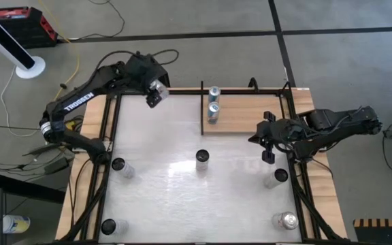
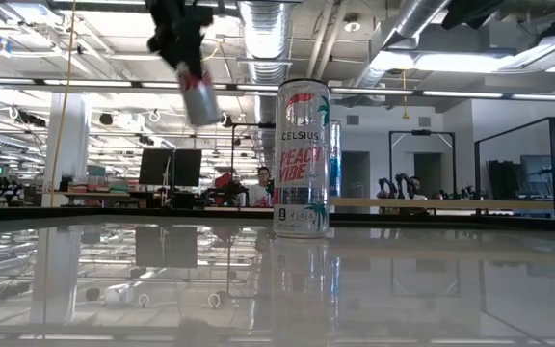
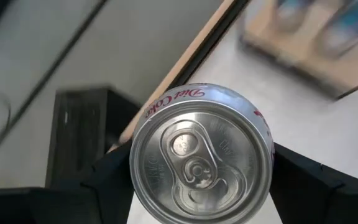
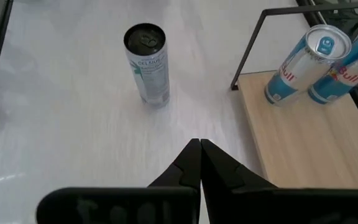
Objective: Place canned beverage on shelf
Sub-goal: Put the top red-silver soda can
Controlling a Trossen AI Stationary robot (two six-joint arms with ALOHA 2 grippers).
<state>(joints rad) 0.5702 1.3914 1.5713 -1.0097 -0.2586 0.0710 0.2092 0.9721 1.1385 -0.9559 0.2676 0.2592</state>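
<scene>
My left gripper (image 1: 156, 94) is high over the table's far left part, left of the shelf, and is shut on a silver Diet Coke can (image 3: 201, 155); the low view shows the can (image 2: 198, 96) in the air. The shelf (image 1: 250, 112) is a tan wood panel with black rails at the far right; two blue cans (image 1: 214, 102) stand upright at its left end. My right gripper (image 1: 267, 141) is shut and empty, high by the shelf's near right corner; it also shows in its wrist view (image 4: 199, 155). My left gripper pinches the can between its two fingers (image 3: 107, 180), one on each side of the can's wall near its top rim (image 3: 267, 140). The fingers come from above. The can hangs tilted below them, clear of the table, its top toward the wrist camera.
A Celsius can (image 1: 202, 158) stands mid-table, also seen in the right wrist view (image 4: 148, 62). More cans stand at the left (image 1: 119, 165), near left (image 1: 107, 226), right (image 1: 278, 177) and near right (image 1: 286, 220). The shelf's right half is bare.
</scene>
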